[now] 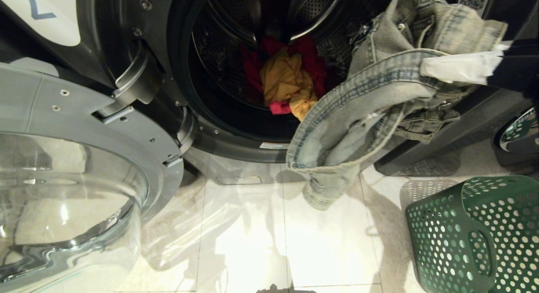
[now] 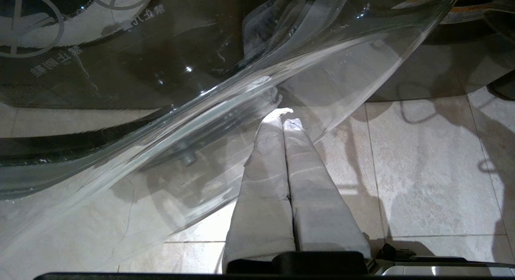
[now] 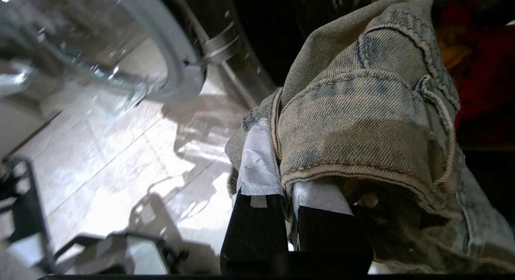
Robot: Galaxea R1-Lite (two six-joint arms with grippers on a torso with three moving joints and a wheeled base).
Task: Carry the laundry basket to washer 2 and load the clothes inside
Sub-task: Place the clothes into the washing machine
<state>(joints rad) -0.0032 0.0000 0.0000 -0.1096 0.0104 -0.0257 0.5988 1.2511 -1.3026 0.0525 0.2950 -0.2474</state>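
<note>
Jeans (image 3: 362, 111) in right end effector (image 3: 281, 167)

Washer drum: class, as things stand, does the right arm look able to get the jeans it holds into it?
Probably yes. The right claw, shut on the jeans, hangs just right of the drum; the door is swung wide open, leaving the opening free.

Basket (image 1: 476, 238) cut off at frame edge, drum's red clothes (image 1: 313, 59) partly behind jeans (image 1: 379, 99)
</note>
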